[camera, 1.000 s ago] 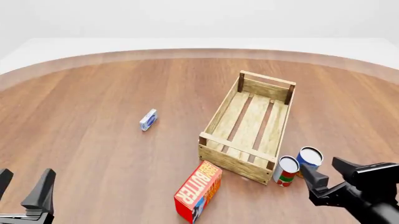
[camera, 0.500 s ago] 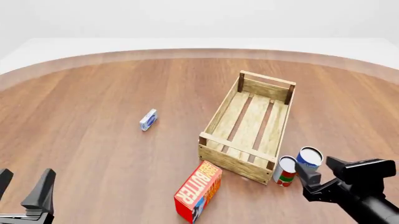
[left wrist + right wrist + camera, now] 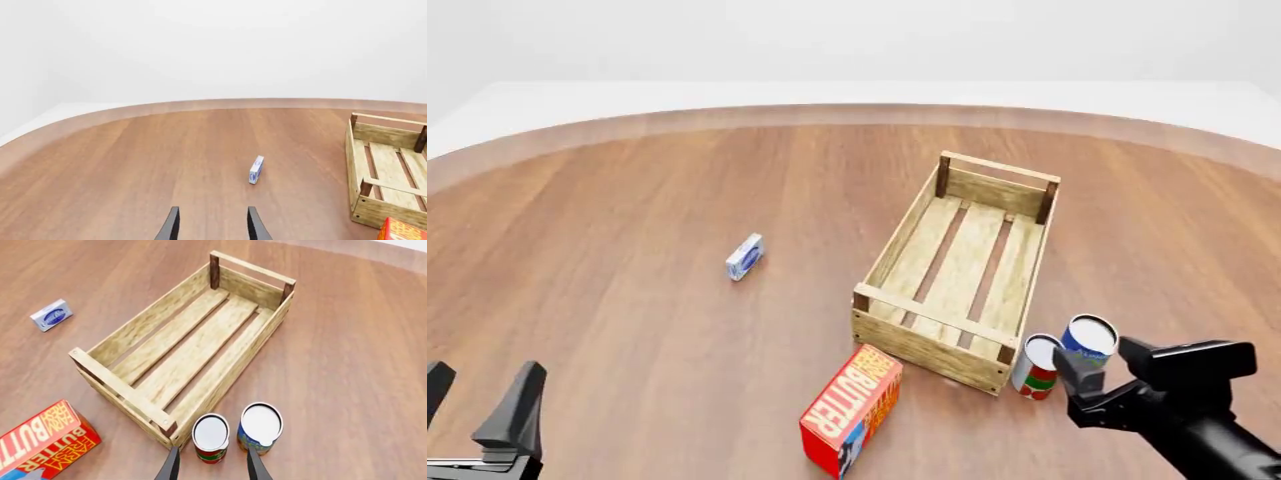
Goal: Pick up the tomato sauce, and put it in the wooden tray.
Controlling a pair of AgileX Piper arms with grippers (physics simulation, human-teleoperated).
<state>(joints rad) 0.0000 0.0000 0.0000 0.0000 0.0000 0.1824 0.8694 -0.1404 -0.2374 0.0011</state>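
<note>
Now the right tool [image 3: 1110, 372], fingers spread and grasping nothing, lines up on the tomato sauce [image 3: 211, 436] standing just beside the wooden tray's [image 3: 117, 386] near corner post; next, seemingly, descend and clench around it.

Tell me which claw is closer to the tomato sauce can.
The right claw is closer: it hovers open just beside the tomato sauce can. The left claw sits far across the table, near the front left corner.

The right gripper [image 3: 1112, 376] is held low with jaws parted, while the left gripper [image 3: 478, 408] is kept low, fingers spread.
</note>
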